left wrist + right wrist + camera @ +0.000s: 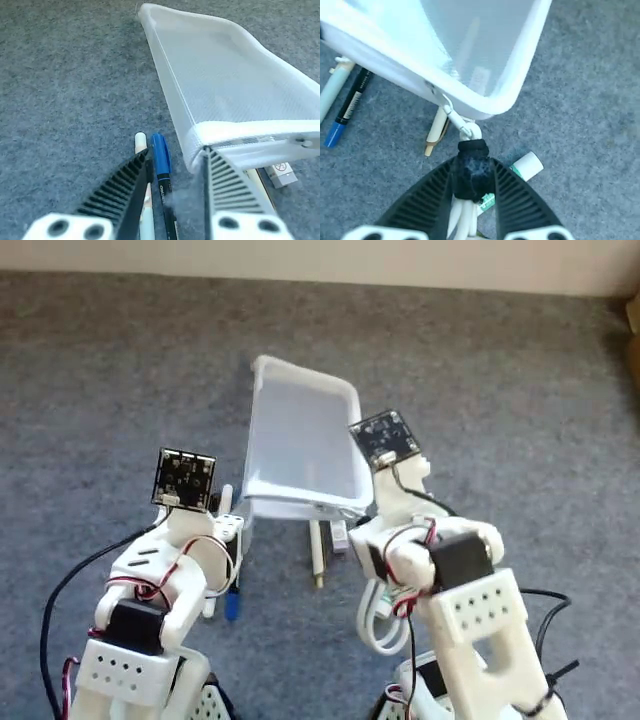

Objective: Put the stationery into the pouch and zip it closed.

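The white mesh pouch [300,440] has its open end held up off the grey carpet, toward the arms. My right gripper [472,170] is shut on the black zipper pull tab [471,165], which hangs by a white cord from the pouch's [470,50] near corner. My left gripper [172,195] is open and low over a blue-capped pen [161,160] and a white pen [141,145]. One of its fingers [227,185] sits against the pouch's [235,90] other near corner. A beige pen [436,132] and a white-and-green glue stick [522,170] lie by the pouch's mouth.
A small white eraser [280,172] rests on the carpet under the pouch's front edge, beside the beige pen [317,555]. Bare grey carpet [100,390] spreads to the left, right and beyond the pouch. A pale wall edge [400,260] runs along the far side.
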You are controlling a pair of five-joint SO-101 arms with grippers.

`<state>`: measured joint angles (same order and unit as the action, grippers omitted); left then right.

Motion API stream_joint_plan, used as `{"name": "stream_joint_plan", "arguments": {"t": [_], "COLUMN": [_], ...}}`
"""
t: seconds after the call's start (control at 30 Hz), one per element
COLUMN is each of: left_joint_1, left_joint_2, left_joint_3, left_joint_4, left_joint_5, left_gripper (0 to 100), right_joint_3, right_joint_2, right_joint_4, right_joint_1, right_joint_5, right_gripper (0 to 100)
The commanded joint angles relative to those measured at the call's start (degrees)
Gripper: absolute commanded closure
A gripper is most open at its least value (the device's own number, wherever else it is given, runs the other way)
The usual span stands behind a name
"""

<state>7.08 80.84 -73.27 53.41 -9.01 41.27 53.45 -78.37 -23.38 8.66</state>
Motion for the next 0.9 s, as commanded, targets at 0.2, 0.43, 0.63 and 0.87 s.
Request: {"name": "stream_joint_plan", "arguments": {"t": [0.2,0.43,0.63,0.87], "left_joint_1": [-1.19,-1.19,-1.1,-1.1], "left_joint_2": [0.31,0.22,0.22,0.22], "left_joint_3": [2.07,1.45,-2.51,-4.88], "left_joint_4": [0.62,0.53,-5.01,-9.32], "left_joint_5": [-0.44,-0.35,1.76,2.81], "left_gripper": [80,80,81,90], "right_joint_3": [-0.57,-0.66,-0.75,-3.82], "right_joint_2": [13.58,17.36,19.21,19.3], "right_joint_4": [-3.03,-4.62,-5.49,-9.36], "right_joint_1": [-6.2,-6.37,-6.64,-12.26], "right_joint_5": [-1.76,-1.41,-1.41,-1.67], "right_gripper": [99.4,99.4,99.4,99.4]}}
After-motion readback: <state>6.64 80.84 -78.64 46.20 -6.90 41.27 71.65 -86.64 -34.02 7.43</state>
